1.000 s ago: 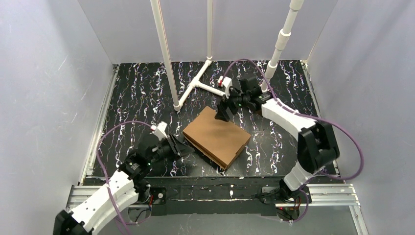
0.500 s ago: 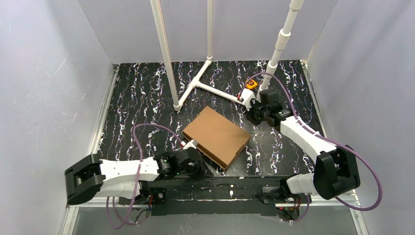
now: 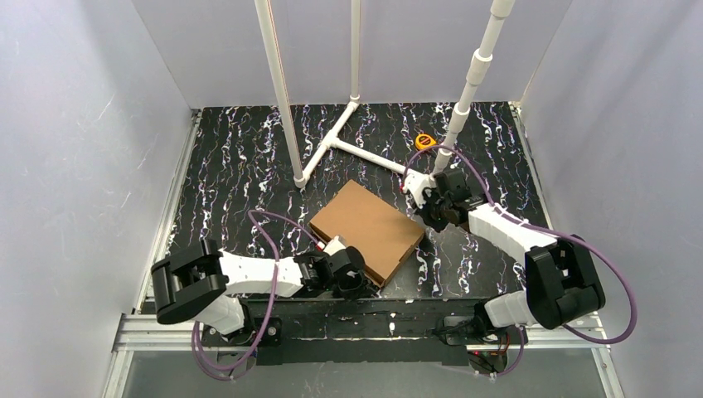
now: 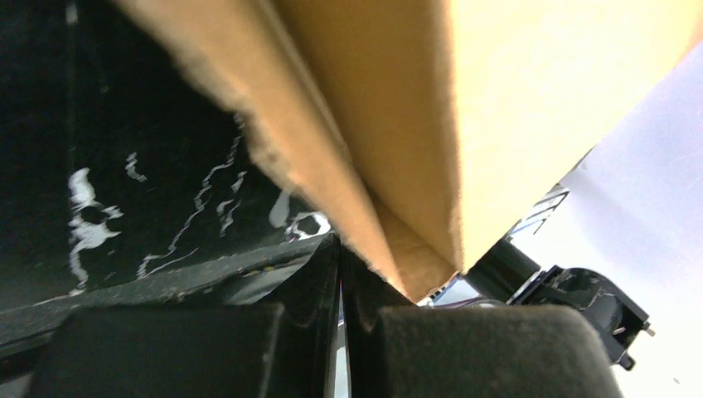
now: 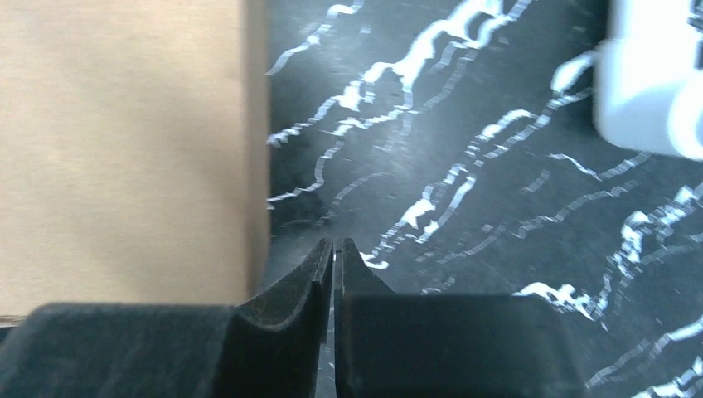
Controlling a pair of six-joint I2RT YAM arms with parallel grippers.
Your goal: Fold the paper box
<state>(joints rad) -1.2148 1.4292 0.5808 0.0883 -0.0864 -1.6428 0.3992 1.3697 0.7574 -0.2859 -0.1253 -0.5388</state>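
The paper box [image 3: 367, 230] lies closed and flat on the black marbled mat, a shallow brown cardboard rectangle turned at an angle. My left gripper [image 3: 352, 278] sits low at the box's near corner, shut with nothing between its fingers. In the left wrist view the paper box [image 4: 398, 124] shows its corner edge and layered flaps just above the closed left gripper [image 4: 340, 242]. My right gripper [image 3: 431, 209] rests beside the box's right corner, also shut and empty. Seen from the right wrist, the paper box [image 5: 124, 149] fills the left side, and the right gripper [image 5: 334, 245] points at the mat just beside its edge.
A white pipe frame [image 3: 348, 141] stands behind the box, with upright poles rising from the mat. A small orange object [image 3: 425, 141] lies near the right pole. A white pipe fitting [image 5: 655, 75] shows in the right wrist view. Grey walls enclose three sides; a metal rail [image 3: 390, 327] runs along the near edge.
The right gripper left the box's far corner, drew back to its right corner and closed. The left arm folded low and its closed gripper slid right to the box's near corner.
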